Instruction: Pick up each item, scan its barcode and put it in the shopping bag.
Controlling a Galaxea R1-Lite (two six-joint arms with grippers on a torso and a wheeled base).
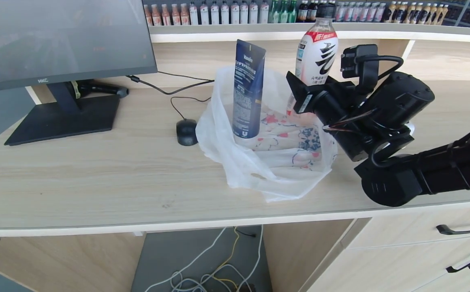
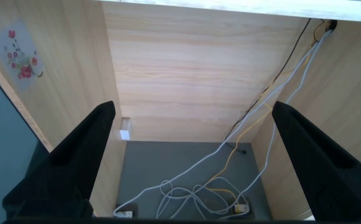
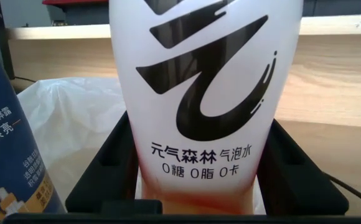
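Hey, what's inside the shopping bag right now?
A blue tube stands upright in the bag. The right gripper holds a bottle at the bag's right side; the gripper hides its base, so whether it is inside cannot be told. Folds cover the bag's bottom.

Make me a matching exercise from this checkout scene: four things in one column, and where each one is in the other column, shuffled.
Things
1. bottle
2. blue tube
3. mouse
4. left gripper

Places
A. standing upright in the shopping bag
B. open, under the counter, facing loose cables
C. clamped in the right gripper
D. on the counter, between the shopping bag and the monitor stand

Pairs: 1-C, 2-A, 3-D, 4-B
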